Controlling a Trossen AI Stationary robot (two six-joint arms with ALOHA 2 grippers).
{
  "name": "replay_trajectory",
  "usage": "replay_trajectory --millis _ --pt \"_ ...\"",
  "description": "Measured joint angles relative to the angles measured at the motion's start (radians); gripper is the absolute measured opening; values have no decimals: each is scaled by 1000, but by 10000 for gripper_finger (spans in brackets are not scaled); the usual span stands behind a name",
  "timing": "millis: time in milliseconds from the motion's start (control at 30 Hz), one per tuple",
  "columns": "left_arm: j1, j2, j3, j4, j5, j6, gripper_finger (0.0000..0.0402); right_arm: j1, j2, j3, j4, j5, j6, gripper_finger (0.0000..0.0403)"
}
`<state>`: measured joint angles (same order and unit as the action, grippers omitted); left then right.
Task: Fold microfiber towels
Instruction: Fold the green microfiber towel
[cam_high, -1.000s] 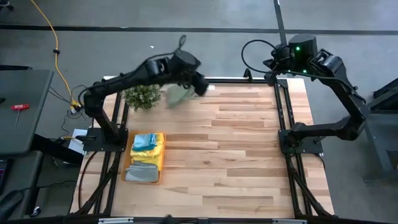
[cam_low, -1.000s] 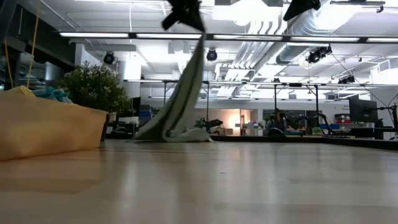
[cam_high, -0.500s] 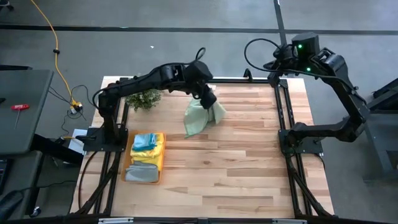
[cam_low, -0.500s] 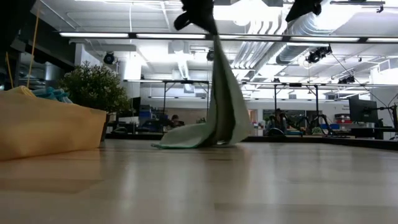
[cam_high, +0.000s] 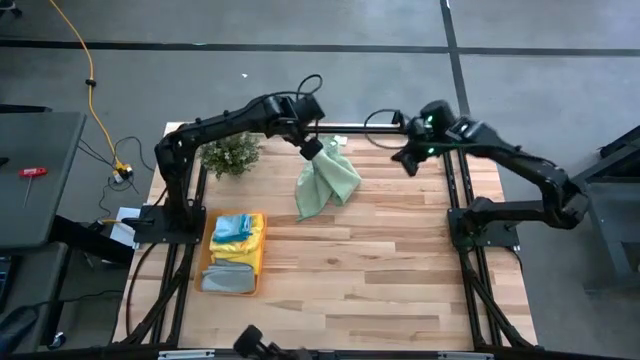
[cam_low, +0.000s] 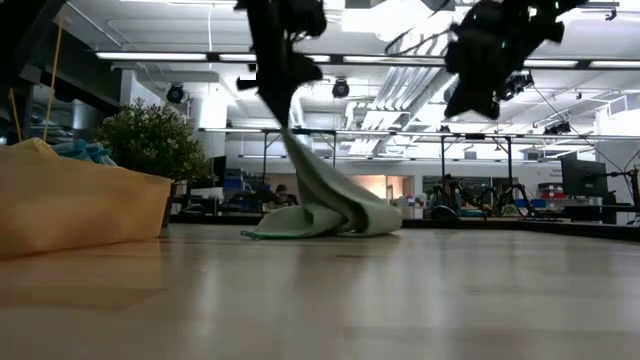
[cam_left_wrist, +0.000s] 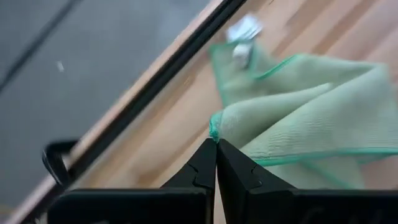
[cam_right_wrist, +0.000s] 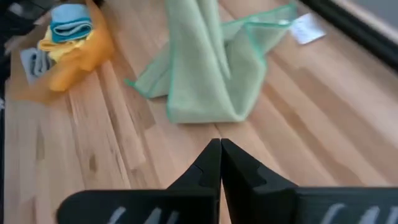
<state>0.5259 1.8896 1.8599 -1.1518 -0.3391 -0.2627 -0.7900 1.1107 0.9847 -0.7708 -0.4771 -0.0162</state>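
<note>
A pale green microfiber towel (cam_high: 325, 182) lies partly heaped on the wooden table near its far edge; it also shows in the low view (cam_low: 330, 210) and the right wrist view (cam_right_wrist: 208, 68). My left gripper (cam_high: 312, 150) is shut on the towel's upper end, well above the table. My right gripper (cam_high: 405, 160) hangs in the air to the right of the towel, shut and empty (cam_right_wrist: 220, 144). Folded yellow, light blue and grey towels (cam_high: 235, 240) lie in the orange tray (cam_high: 258, 262) at the table's left. My left gripper pinches a hemmed corner of the towel (cam_left_wrist: 214, 126) between its two fingertips, coming from above and slanting down. The towel hangs from the hold in slack folds (cam_low: 300, 165). Its lower part (cam_low: 325, 222) lies bunched on the table.
A small green plant (cam_high: 228, 155) stands at the table's far left corner, close to my left arm. The orange tray (cam_low: 80, 215) fills the left of the low view. Bare wood (cam_high: 400, 270) stretches over the table's middle, right and near side.
My left gripper has carried the towel from the plant toward the table's right, then drawn back a little and gone down; the towel's lower part has dragged along and now lies heaped. My right arm has swung from the far right corner toward the towel and down.
</note>
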Motion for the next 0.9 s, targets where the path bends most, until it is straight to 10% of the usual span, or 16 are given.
replay_trajectory --millis 367,900 --pt "59 0 -148 10 147 -105 0 319 67 -427 801 172 333 104" --pt "50 0 -148 84 156 -148 0 698 532 -255 865 766 434 188"
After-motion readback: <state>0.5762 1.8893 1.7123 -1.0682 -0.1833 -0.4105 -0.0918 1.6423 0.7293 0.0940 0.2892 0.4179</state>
